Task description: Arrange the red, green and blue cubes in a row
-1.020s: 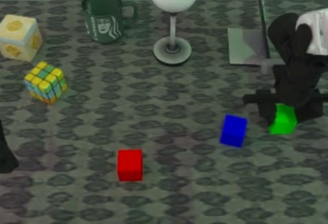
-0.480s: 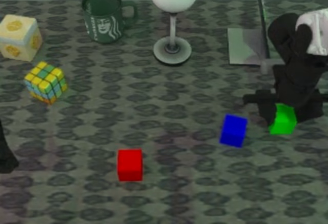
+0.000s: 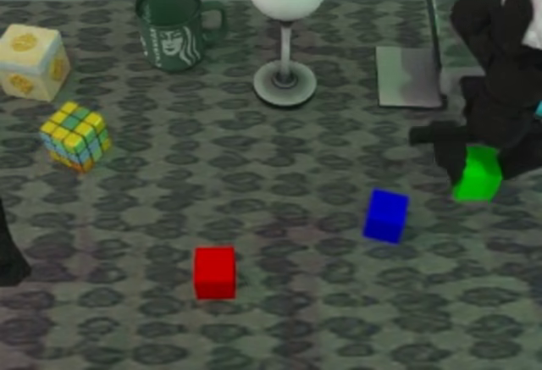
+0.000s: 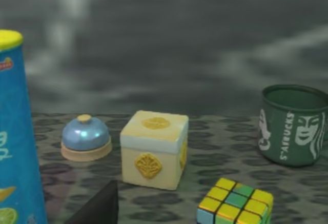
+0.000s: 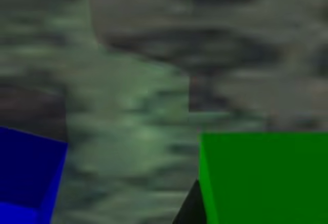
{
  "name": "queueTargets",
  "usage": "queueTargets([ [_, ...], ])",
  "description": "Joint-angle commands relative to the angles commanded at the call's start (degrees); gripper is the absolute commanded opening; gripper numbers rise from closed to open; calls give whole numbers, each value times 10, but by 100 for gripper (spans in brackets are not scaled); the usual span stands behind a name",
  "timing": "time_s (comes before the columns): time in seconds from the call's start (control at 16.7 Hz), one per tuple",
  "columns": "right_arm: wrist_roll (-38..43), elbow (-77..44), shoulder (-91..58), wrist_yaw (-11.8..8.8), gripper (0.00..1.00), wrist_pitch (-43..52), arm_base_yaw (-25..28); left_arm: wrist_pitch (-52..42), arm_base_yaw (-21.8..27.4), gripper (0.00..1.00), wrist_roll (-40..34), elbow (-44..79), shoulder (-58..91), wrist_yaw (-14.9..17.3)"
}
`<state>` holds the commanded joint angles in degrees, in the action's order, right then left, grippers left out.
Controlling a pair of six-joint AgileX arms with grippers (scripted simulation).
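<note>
The green cube (image 3: 479,179) hangs a little above the table at the right, with my right gripper (image 3: 472,165) shut on it. In the right wrist view the green cube (image 5: 266,178) fills one corner, a dark fingertip (image 5: 192,208) pressed to its side, and the blue cube (image 5: 25,172) lies farther off. The blue cube (image 3: 386,215) rests on the cloth just left of the green one. Further left and nearer the front edge sits the red cube (image 3: 214,272). My left arm (image 3: 7,251) stays parked at the left edge, its one visible finger (image 4: 97,206) set far to one side.
A chequered puzzle cube (image 3: 75,135) and a cream cube (image 3: 30,61) stand at the left. A green mug (image 3: 174,27) and a wine glass (image 3: 286,23) stand at the back, with a grey stand (image 3: 411,74) at the back right. A bell (image 4: 85,138) and a blue can (image 4: 15,131) appear in the left wrist view.
My right gripper has risen with the green cube, which moved up and slightly right in the top view. The blue and red cubes have not moved.
</note>
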<state>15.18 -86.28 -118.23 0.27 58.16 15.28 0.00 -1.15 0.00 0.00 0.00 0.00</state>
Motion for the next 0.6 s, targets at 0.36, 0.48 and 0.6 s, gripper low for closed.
queueTargets([
  [0.36, 0, -17, 14, 0, 0, 26, -2, 0, 0, 100, 0, 0, 0, 0],
  [0.48, 9, -22, 11, 0, 0, 29, 7, 0, 0, 100, 0, 0, 0, 0],
  [0.6, 41, -35, 4, 0, 0, 38, 40, 0, 0, 100, 0, 0, 0, 0],
])
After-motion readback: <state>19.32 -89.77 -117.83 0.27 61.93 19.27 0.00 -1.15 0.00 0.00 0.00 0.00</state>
